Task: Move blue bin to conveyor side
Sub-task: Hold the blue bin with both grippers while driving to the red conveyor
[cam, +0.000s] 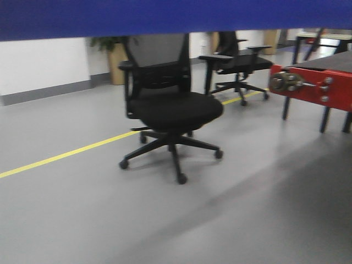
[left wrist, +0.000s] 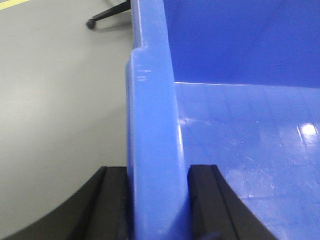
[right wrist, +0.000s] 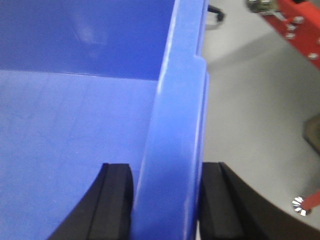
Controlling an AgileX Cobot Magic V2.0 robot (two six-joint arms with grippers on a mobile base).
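blue bin (cam: 165, 16): large glossy rectangular plastic crate, held at both side walls; lower edge spans top of front view.
left gripper (left wrist: 157, 200): clamped across blue bin's left wall, one black pad per face.
right gripper (right wrist: 167, 200): clamped likewise across blue bin's right wall.
conveyor (cam: 322, 65): dark belt, red frame; ahead-right of blue bin, apart.
black mesh office chair (cam: 170, 104): ahead of blue bin.

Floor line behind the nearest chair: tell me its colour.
Yellow. The floor line shows best in the exterior front-facing view.
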